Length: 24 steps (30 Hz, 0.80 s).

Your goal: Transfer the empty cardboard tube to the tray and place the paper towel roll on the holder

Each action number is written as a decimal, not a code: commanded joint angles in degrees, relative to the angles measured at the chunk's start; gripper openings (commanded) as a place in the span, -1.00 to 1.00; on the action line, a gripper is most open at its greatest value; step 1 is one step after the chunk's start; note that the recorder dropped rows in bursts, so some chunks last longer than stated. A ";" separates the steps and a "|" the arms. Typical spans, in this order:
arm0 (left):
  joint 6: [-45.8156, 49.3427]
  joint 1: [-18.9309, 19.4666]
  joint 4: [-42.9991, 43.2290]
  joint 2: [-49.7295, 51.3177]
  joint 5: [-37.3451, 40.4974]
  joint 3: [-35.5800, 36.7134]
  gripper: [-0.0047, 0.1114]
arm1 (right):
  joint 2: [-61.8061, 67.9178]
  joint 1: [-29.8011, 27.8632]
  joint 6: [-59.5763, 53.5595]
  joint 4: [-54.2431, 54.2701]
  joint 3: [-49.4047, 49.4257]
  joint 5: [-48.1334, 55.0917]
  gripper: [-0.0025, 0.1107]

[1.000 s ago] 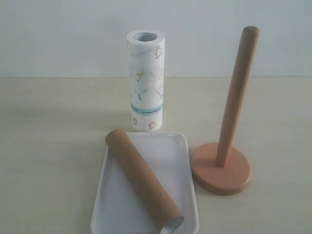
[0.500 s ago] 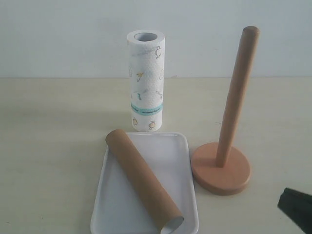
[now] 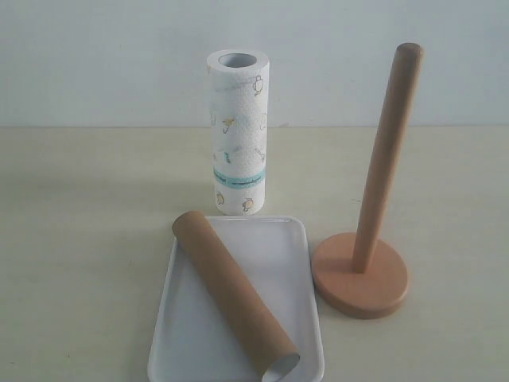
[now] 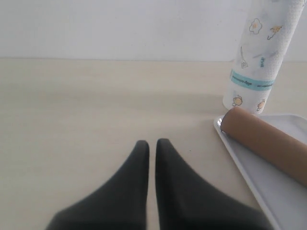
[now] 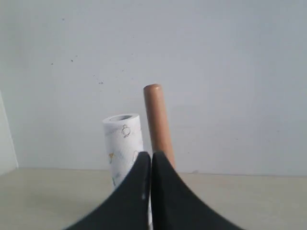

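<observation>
Bright, diffuse light casts faint shadows on the table [image 3: 79, 263]; left hand [image 4: 152, 143] and right hand [image 5: 151, 155] blur close-up.

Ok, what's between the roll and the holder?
Only bare table lies between the roll and the holder, as the exterior view shows; the tray with the tube sits nearer the camera.

The left end effector [image 4: 152, 143] and right end effector [image 5: 151, 155] are both closed

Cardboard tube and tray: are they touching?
Touching. The exterior view shows the empty cardboard tube lying diagonally across the tray, resting on it.
</observation>
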 commanded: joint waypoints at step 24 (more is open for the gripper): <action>0.29 0.24 0.03 -0.15 -0.09 0.17 -0.84 | -1.57 -0.18 -51.37 58.96 3.89 19.13 -0.96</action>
